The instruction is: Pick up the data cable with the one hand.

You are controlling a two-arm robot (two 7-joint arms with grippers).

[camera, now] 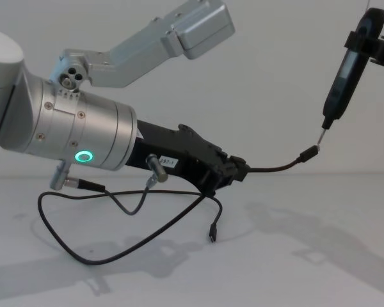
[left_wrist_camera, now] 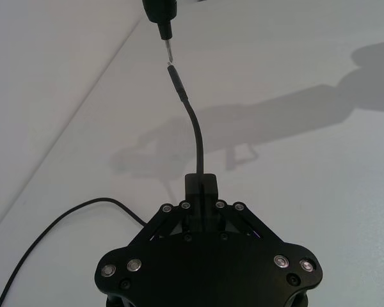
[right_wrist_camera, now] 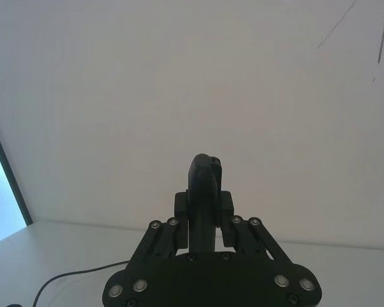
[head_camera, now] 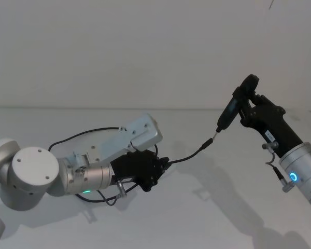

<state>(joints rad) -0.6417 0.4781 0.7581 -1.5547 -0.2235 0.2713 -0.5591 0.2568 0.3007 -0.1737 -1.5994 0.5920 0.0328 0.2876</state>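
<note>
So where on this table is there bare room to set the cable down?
Bare table lies between the left gripper and the right arm, and along the far edge by the wall. Crowded: around the left arm, where the data cable loops behind and under it, and at the raised plug by the tool in the right gripper.

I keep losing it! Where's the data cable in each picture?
Head view: data cable in the middle, from the left gripper toward the tool.
Left wrist view: cable sticks out of the left gripper toward the tool.
Right wrist view: cable curves thinly beside the right gripper.
Chest view: cable mid-picture, loops drooping below.
Landmark: the tool.
</note>
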